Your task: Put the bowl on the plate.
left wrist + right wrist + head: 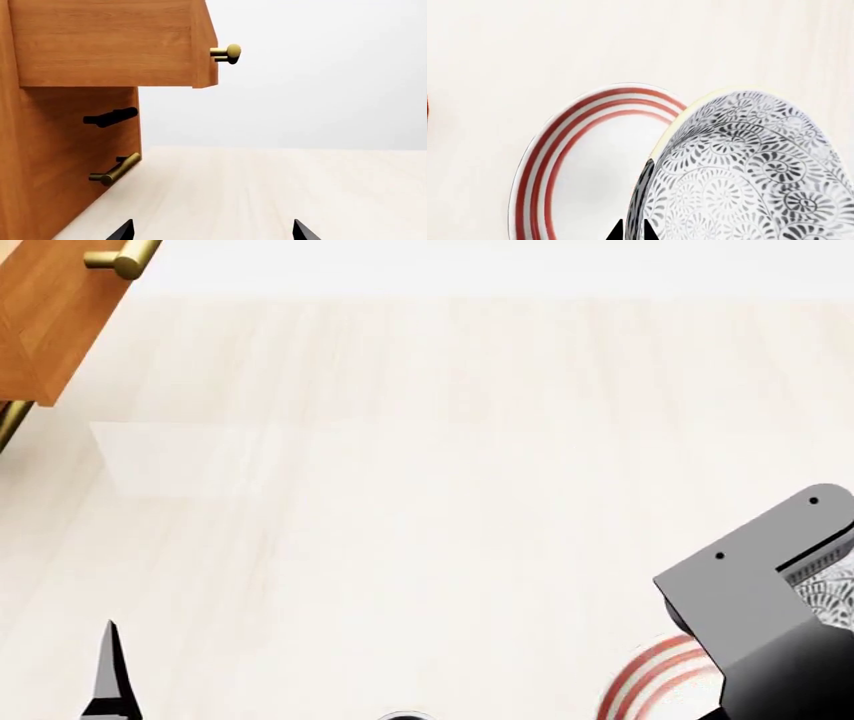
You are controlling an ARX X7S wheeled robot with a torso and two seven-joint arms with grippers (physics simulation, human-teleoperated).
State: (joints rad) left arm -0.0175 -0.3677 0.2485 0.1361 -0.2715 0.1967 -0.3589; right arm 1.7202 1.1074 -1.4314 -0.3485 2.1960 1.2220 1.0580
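Observation:
The bowl [747,170], white with a dense grey-blue floral pattern and a pale rim, fills much of the right wrist view. My right gripper [632,234] is shut on its rim, one fingertip on each side of the wall. Behind it lies the plate [594,165], white with red rings, flat on the pale table; the bowl overlaps one side of it, and I cannot tell whether they touch. In the head view the right arm [767,620] covers most of the bowl [830,595] and plate [654,680]. My left gripper [213,232] is open and holds nothing.
A wooden cabinet [60,165] stands at the table's far left, with an open drawer [107,45] bearing a brass knob [229,53] and a brass bar handle [115,170] below. A left finger [114,670] shows low in the head view.

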